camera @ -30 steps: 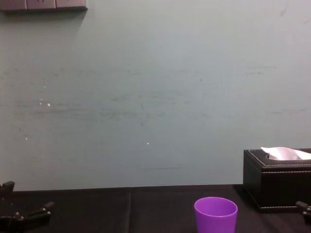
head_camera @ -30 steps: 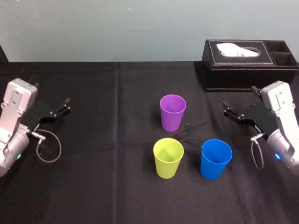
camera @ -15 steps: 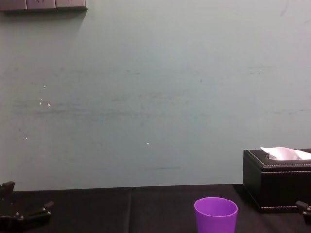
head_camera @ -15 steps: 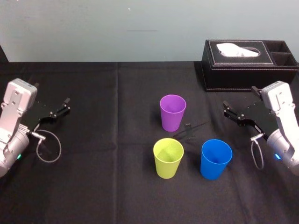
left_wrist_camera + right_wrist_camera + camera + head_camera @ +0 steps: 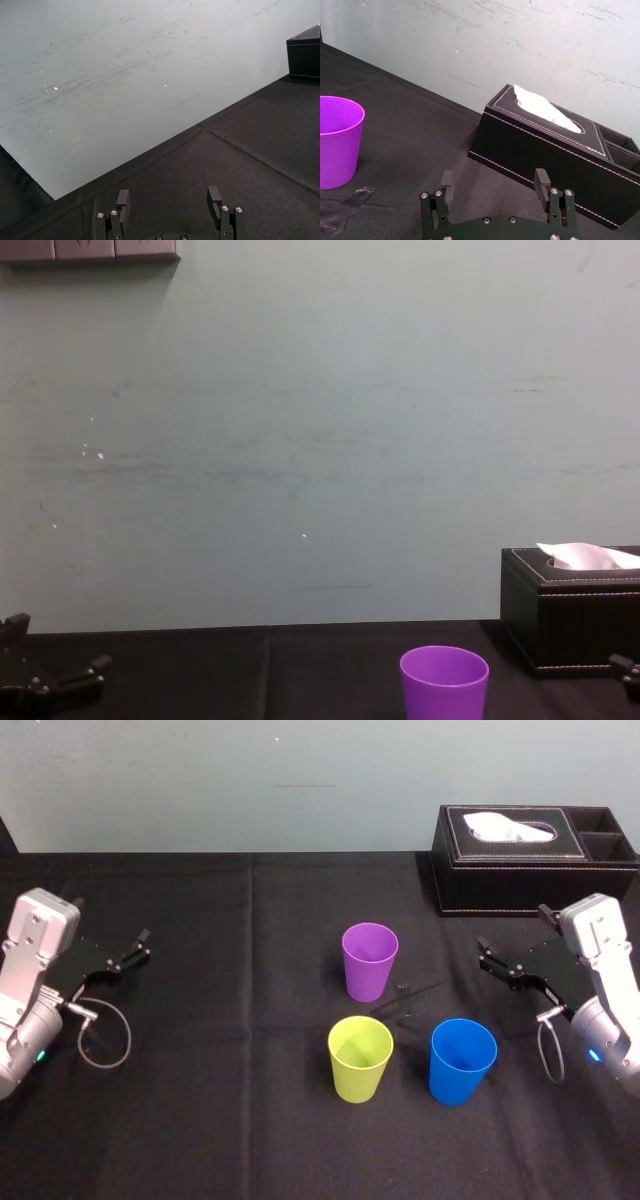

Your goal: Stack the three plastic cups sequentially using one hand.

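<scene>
Well, almost nothing has changed over the last second: both arms sit where they sat, and no cup has shifted. We judge from this that the stacking has not begun and all of it lies ahead.

Starting at our left, the left gripper (image 5: 137, 948) is parked at the table's (image 5: 240, 1120) edge, well apart from the cups; in its wrist view the fingers (image 5: 123, 196) stand spread with nothing between them. In the middle, the purple cup (image 5: 369, 963) stands upright farthest back. Nearer us are the yellow-green cup (image 5: 360, 1060) and, to its right, the blue cup (image 5: 462, 1062). All are upright, mouths up, none touching another. A thin dark scrap (image 5: 405, 1000) lies between the purple and the blue. Further right, the right gripper (image 5: 488, 958) hovers near the blue cup, likewise spread and empty, so we expect it to do the work. Behind it sits the black tissue box (image 5: 530, 870).

By our count: three cups, one of each colour; two grippers; one box.
</scene>
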You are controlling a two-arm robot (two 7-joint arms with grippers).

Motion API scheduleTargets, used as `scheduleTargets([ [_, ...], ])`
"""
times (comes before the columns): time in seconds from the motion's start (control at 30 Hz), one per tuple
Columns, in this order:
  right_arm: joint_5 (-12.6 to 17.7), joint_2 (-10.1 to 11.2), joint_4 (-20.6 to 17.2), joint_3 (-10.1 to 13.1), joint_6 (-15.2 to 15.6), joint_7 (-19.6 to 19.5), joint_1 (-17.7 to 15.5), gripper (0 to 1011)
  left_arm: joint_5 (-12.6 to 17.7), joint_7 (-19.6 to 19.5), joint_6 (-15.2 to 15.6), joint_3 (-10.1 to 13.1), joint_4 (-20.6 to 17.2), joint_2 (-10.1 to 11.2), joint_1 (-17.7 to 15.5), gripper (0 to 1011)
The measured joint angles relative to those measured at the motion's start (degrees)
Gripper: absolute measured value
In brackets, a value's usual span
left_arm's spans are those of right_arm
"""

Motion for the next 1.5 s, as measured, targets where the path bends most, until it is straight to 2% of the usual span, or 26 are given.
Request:
scheduleTargets([
  [0.63, 0.0, 0.0, 0.0, 0.02, 0.0, 0.02, 0.0, 1003, 0.0, 0.0, 0.0, 0.0, 0.0, 0.0, 0.0, 1012],
  [0.87, 1.45, 0.59, -2.16, 1.87, -0.03, 1.83, -1.69, 1003, 0.0, 0.0, 0.0, 0.0, 0.0, 0.0, -0.01, 1011],
  [1.1, 4.32, 2.9, -6.51, 4.72, -0.56, 5.11, -5.15, 1003, 0.0, 0.0, 0.0, 0.0, 0.0, 0.0, 0.0, 1011],
  [1.5, 11.18, 10.41, -13.62, 11.28, 0.99, 14.14, -11.8, 1003, 0.0, 0.0, 0.0, 0.0, 0.0, 0.0, 0.0, 1011],
])
